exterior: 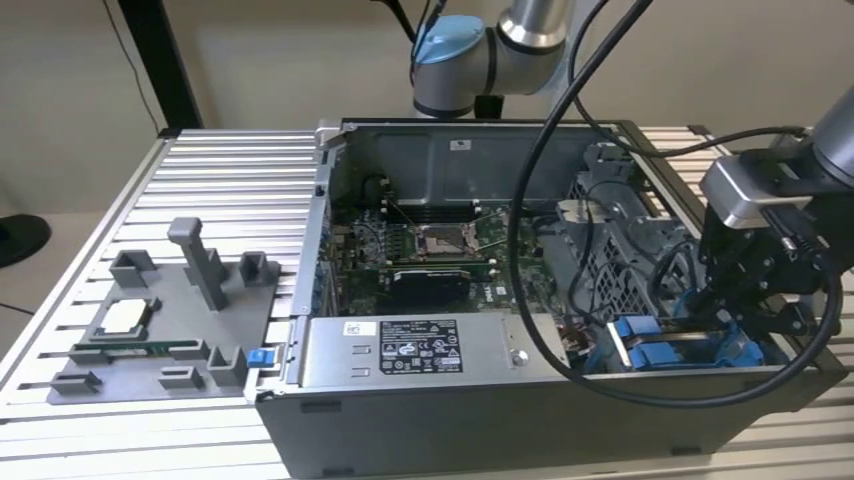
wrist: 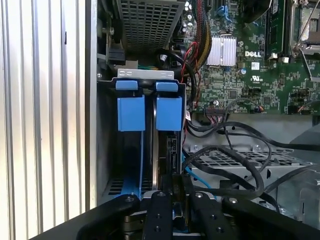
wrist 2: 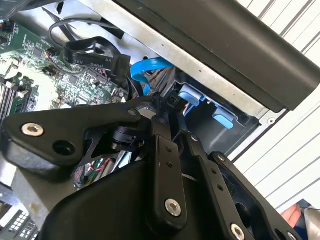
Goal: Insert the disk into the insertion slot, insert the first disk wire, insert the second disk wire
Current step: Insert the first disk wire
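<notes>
At the exterior view's left, a grey fixture tray (exterior: 174, 330) lay on the slatted worktop (exterior: 227, 170). The open case (exterior: 467, 420) stood mid-worktop, with the power-supply box (exterior: 414, 350) along its near wall and the motherboard (exterior: 427, 250) behind. At the case's right corner, the disk (wrist: 169, 114) stood on edge in the slot, just beside a second blue frame (wrist: 131, 112). Treat the disk as stiff, dense and probably shock-sensitive; take hold by the blue frame edges, never the connector face. The pincer (wrist: 173, 180) hung at the disk's wire end; whether it was clenched or released could not be told. Looping black cables (wrist: 240, 160) and a blue wire (wrist 2: 149, 67) crowded the approach beside the bay.
</notes>
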Robot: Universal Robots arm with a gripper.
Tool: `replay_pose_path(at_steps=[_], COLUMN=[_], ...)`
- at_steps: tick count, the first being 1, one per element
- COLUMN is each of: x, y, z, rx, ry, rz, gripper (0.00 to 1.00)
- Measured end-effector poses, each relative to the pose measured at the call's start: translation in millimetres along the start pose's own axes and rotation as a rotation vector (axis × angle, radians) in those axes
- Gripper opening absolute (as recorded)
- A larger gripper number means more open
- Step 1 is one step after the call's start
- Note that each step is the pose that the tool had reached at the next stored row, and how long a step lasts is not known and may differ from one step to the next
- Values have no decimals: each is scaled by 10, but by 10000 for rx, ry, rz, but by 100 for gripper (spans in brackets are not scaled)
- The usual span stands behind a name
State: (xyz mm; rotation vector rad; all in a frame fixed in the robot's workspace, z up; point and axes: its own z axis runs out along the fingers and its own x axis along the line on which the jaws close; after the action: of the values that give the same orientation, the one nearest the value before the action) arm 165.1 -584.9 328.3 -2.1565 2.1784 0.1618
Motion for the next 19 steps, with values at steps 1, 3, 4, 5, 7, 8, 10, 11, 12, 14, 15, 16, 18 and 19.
replay_pose_path(at_steps=[1,3,4,5,7,8,10,11,12,14,15,16,18,19], x=[1,1,1,0,-9,-14,-25,-29,-33,-40,-41,-41,-41,-42], y=[1,0,0,-1,2,2,4,5,6,7,7,7,7,8], z=[2,4,1,-4,-76,-115,-197,-234,-266,-315,-328,-332,-331,-333], rx=[1,2,2,2,-8,-13,-24,-28,-31,-33,-34,-34,-34,-62], ry=[-2,-2,5,14,12,13,13,13,9,-2,-11,-18,-23,-36], rz=[1,1,0,-1,2,2,3,3,4,4,4,3,3,6], gripper=[100,100,100,100,100,100,100,100,100,100,100,100,100,100])
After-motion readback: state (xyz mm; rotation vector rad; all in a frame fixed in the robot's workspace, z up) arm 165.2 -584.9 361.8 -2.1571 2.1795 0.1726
